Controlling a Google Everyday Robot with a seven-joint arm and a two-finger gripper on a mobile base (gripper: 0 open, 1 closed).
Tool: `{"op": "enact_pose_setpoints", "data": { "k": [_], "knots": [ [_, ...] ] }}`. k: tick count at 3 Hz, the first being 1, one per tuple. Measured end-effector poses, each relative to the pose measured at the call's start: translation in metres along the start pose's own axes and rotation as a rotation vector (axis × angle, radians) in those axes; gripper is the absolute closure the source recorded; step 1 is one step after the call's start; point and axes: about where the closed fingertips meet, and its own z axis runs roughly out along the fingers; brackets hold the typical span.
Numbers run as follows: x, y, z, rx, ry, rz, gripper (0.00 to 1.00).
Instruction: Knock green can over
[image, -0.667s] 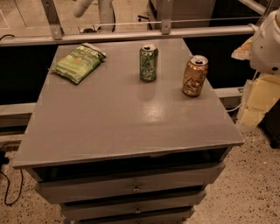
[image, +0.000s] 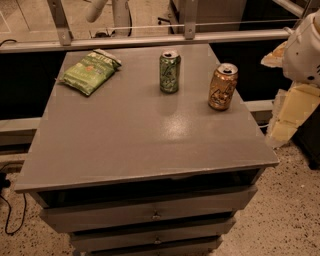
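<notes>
The green can (image: 170, 71) stands upright at the back middle of the grey table top (image: 135, 135). It has pale markings and a silver top. My gripper (image: 286, 116), pale yellow under a white arm housing (image: 305, 47), hangs off the table's right edge. It is to the right of the green can, apart from it, with the orange-gold can between them. It holds nothing that I can see.
An orange-gold can (image: 223, 86) stands upright near the right edge. A flat green snack bag (image: 90, 73) lies at the back left. A metal rail (image: 150, 39) runs behind the table. Drawers (image: 155, 212) sit below the front edge, and a cable (image: 12, 212) lies on the floor at left.
</notes>
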Motion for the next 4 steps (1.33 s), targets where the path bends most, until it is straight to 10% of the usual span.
{"op": "enact_pose_setpoints", "data": {
  "k": [4],
  "knots": [
    [-0.076,-0.103,0.054,0.083,-0.237,-0.074,0.00]
  ]
}}
